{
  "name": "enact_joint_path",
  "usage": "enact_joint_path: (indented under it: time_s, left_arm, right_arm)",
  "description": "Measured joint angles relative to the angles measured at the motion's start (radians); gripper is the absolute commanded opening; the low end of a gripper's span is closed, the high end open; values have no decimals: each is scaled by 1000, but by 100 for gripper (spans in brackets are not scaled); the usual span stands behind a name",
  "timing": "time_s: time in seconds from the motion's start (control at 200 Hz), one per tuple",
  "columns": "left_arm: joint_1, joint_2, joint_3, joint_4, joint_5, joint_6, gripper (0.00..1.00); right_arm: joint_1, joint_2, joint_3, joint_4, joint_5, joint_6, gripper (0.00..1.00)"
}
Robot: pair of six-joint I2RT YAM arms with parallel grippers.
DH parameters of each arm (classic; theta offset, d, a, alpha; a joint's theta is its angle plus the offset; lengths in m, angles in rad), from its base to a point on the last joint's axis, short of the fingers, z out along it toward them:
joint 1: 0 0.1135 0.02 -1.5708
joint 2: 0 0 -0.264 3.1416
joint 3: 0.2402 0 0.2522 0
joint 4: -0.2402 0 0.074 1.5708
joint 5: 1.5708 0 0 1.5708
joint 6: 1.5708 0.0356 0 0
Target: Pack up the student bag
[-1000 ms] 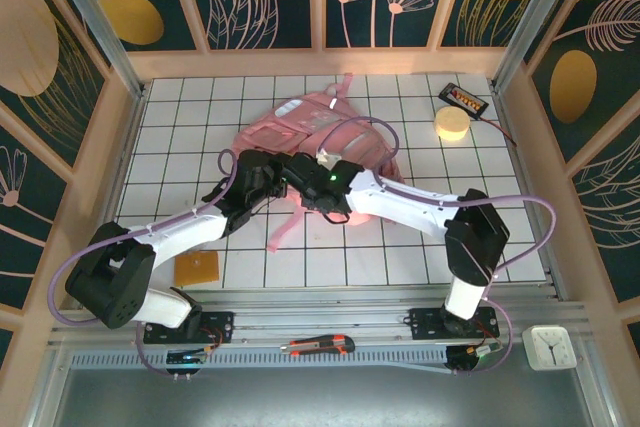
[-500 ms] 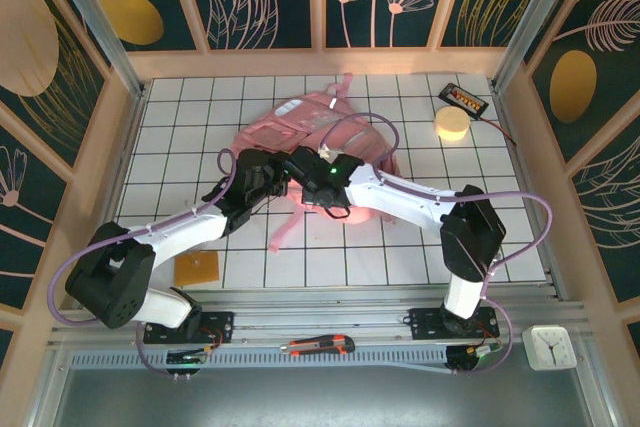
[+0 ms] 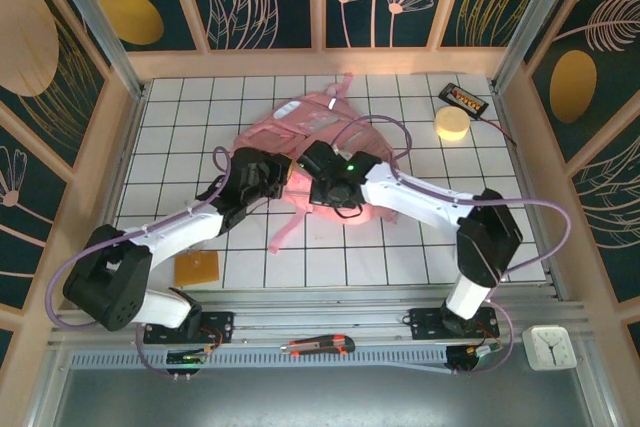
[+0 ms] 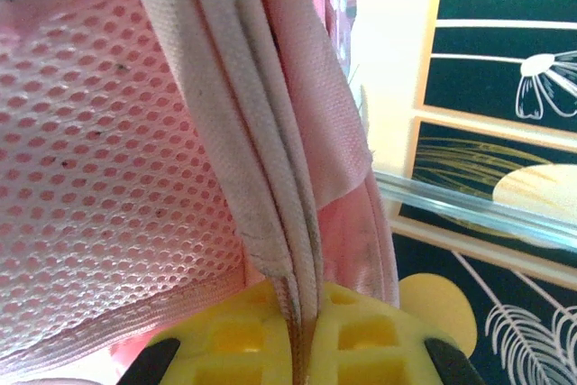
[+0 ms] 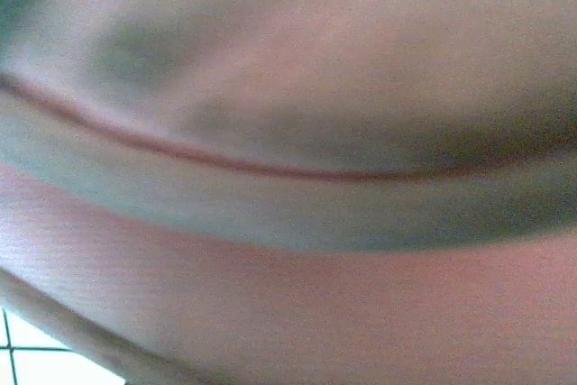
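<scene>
Left gripper: its jaws are pressing together on the student bag, with the fabric caught between them.
Left pads: seen from the left wrist, the two yellow pads are squeezing a folded, stitched pink seam that is running up out of the narrow slit between them.
Fabric at the left grip: pink mesh is hanging to one side of the pinched seam, and smooth pink cloth is lying on the other.
Right gripper: it is reaching down into the near part of the bag, just beside the left gripper, with its jaws pressed together.
Right hold: the right wrist camera is sitting so close to blurred pink cloth that I cannot tell whether any of it is caught between the fingers.
Student bag: it is lying crumpled around the middle of the white gridded table, a little toward the far wall, with a pink strap trailing toward the near edge.
Arms: both are stretching inward from their bases and meeting over the bag's near side.
</scene>
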Motion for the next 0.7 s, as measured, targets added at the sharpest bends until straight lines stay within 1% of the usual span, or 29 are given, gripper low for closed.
enact_joint_path:
  time_s: [0.11,0.245,0.43,0.595,0.696]
  left_arm:
    - [47,-21,0,-26,56,57,0]
    - [100,-24,0,-46,88,119,0]
    - [118,-24,17,-71,146,199,0]
    - [167,-15,26,-78,253,253,0]
    - [211,32,75,-103,323,299,0]
  right_arm:
    - [-39,-64,-40,5,-63,-21,0]
    - [-112,-117,-92,-3,-122,-54,0]
    - [-180,-138,-133,16,-197,-128,0]
    - [-250,-187,-192,97,-314,-229,0]
    - [-257,-188,-210,148,-384,-282,0]
